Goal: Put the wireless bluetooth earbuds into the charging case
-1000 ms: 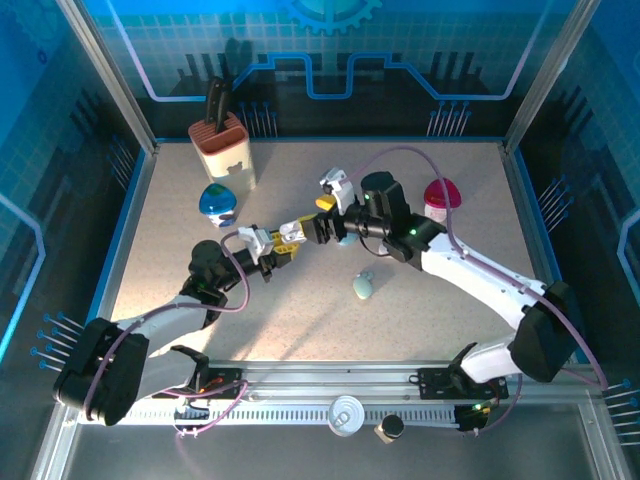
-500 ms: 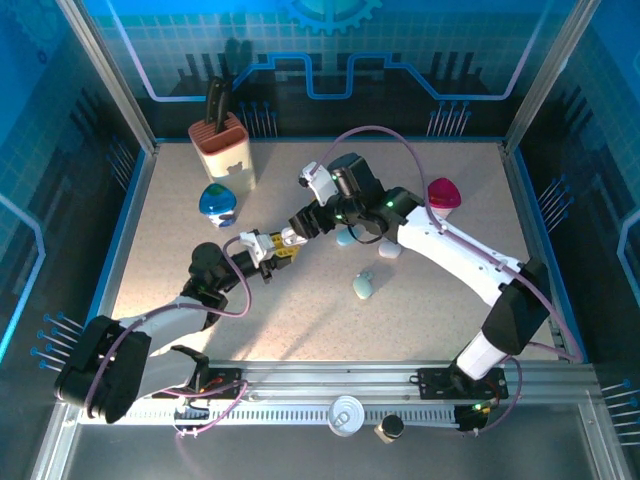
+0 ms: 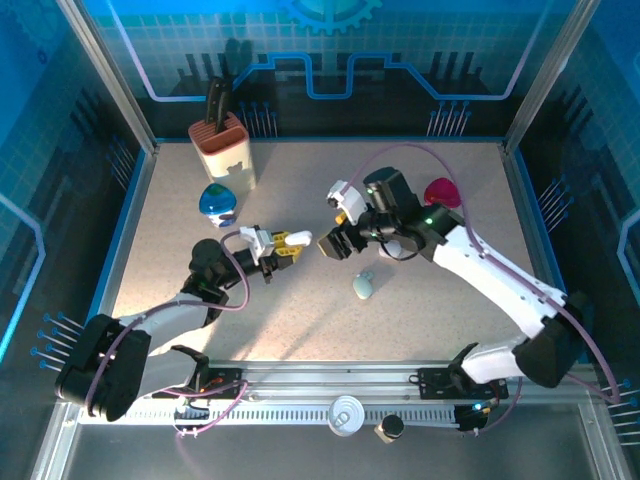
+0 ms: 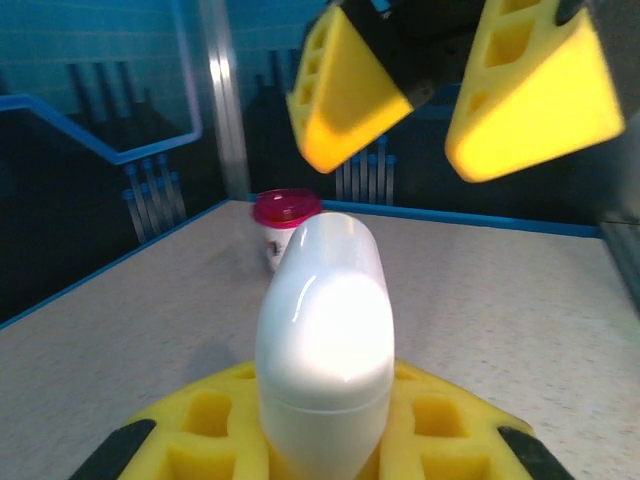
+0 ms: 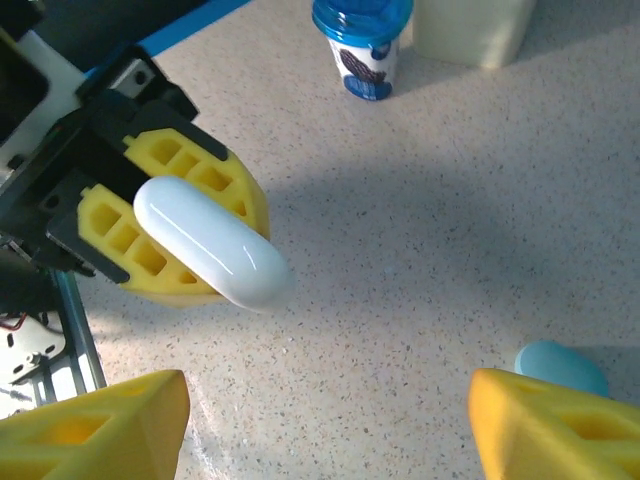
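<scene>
A glossy white, pebble-shaped charging case point(image 3: 298, 240) is closed, its lid seam showing in the left wrist view point(image 4: 325, 330). My left gripper point(image 3: 284, 244) is shut on its lower end, holding it above the table and pointing right. The case juts from the yellow pads point(image 5: 150, 230) in the right wrist view. My right gripper point(image 3: 336, 243) stands open just right of the case tip, apart from it, with nothing between its yellow fingers point(image 4: 350, 85). The earbuds are out of view.
A pale teal pebble case point(image 3: 362, 286) lies on the table below the right gripper. A blue-lidded cup point(image 3: 217, 203) and a knife block point(image 3: 222, 148) stand at the back left, a magenta-lidded cup point(image 3: 441, 195) at the back right.
The right gripper swung left up to the left gripper's tip, then drew back right and now hangs apart from the white case. The left arm barely moved.
</scene>
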{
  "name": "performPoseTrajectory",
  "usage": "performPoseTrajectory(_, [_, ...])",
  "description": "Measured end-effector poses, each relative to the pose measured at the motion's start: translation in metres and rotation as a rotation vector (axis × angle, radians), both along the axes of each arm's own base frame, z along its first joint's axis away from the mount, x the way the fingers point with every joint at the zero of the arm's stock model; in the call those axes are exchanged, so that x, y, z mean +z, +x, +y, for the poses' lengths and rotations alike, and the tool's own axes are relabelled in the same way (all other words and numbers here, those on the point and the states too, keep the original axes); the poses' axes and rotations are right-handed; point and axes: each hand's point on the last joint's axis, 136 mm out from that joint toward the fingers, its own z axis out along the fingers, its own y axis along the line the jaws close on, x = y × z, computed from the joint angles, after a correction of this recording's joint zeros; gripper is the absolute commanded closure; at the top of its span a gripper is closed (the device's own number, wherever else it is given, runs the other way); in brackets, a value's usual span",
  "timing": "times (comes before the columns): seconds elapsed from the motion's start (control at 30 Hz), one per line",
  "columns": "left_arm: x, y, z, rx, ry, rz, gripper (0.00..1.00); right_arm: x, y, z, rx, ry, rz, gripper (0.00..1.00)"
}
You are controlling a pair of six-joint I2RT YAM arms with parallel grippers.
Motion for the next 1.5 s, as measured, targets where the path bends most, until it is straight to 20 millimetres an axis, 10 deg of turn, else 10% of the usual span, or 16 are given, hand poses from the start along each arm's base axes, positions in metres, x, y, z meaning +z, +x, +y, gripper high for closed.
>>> performPoseTrajectory(0.7, [0.003, -0.037, -0.029, -0.256, 0.021, 0.145, 0.87, -0.001, -0.035, 0.033, 0.356, 0.133, -0.081, 0.49])
performPoseTrajectory(1.03, [0.007, -0.034, -0.03, -0.255, 0.012, 0.17, 0.86, -0.014, -0.041, 0.034, 0.406, 0.113, -0.054, 0.87])
performPoseTrajectory(1.3, [0.007, -0.023, -0.028, -0.191, 0.011, 0.148, 0.2, -0.028, -0.025, 0.029, 0.301, 0.139, -0.01, 0.9])
performPoseTrajectory(1.5, [-0.001, -0.009, -0.017, -0.053, 0.061, 0.115, 0.02, -0.058, 0.024, -0.005, 0.02, 0.17, 0.099, 0.89])
